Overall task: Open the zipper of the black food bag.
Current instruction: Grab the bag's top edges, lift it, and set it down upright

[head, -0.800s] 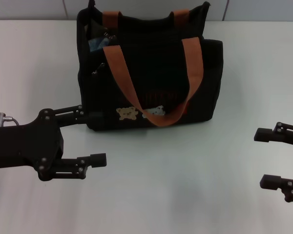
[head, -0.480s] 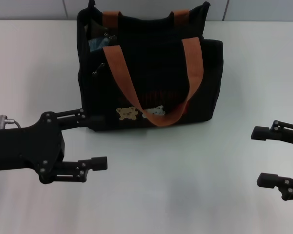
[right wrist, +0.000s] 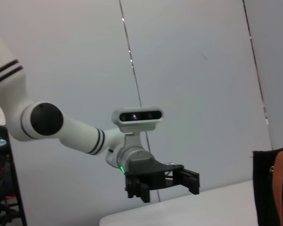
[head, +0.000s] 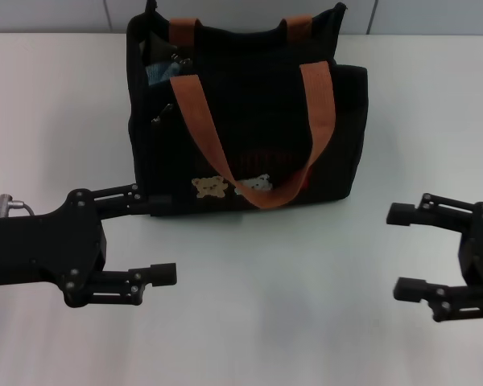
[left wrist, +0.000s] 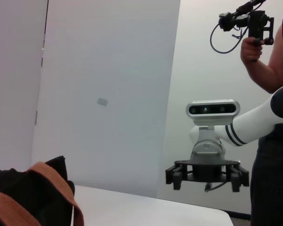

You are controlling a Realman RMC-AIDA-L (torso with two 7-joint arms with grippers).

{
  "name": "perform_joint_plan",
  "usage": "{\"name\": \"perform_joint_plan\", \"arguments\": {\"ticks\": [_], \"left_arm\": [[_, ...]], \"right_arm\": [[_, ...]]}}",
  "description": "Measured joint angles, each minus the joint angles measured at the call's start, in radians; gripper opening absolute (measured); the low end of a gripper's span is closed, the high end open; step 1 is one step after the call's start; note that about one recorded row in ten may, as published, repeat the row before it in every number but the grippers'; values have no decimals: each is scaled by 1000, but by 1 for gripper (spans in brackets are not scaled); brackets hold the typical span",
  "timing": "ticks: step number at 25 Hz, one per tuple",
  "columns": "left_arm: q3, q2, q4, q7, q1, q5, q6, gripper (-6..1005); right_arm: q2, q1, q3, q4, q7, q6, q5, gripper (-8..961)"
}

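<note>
The black food bag (head: 249,121) stands upright at the far middle of the white table, one orange-brown handle (head: 318,104) draped over its front, bear patches low on its face. Its zipper (head: 237,36) runs along the mouth on top; a small silver pull (head: 177,58) shows near the bag's left end, where the mouth gapes a little. My left gripper (head: 158,236) is open, low and left of the bag, its upper finger close to the bag's bottom left corner. My right gripper (head: 402,251) is open, right of the bag and apart from it. A corner of the bag (left wrist: 47,188) shows in the left wrist view.
A blue item (head: 157,74) peeks from the bag's left end, and a smaller pocket pull (head: 157,119) hangs on the left side. White table (head: 266,322) stretches in front. A person holding a camera (left wrist: 269,70) stands beyond the right arm.
My right gripper has moved left, toward the bag. The left gripper has sunk slightly toward the near edge. The bag has not moved.
</note>
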Motion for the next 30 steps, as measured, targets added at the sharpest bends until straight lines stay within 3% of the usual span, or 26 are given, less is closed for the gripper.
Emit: {"name": "perform_joint_plan", "arguments": {"ticks": [6, 7, 11, 14, 23, 30], "left_arm": [[-45, -9, -9, 11, 9, -3, -42, 757], [-97, -25, -19, 28, 13, -7, -84, 755], [-166, -61, -48, 104, 19, -17, -183, 749], [-212, -57, -151, 201, 17, -69, -272, 744], [-233, -58, -243, 347, 43, -170, -378, 730], [-225, -63, -374, 488, 3, -167, -526, 718]], "right_arm": [[13, 3, 7, 1, 0, 36, 0, 855], [13, 1, 10, 1, 0, 37, 2, 855], [13, -7, 20, 1, 0, 43, 8, 855], [13, -16, 24, 1, 0, 45, 9, 854], [15, -24, 24, 13, 0, 53, 10, 855], [15, -16, 21, 16, 0, 57, 10, 854]]}}
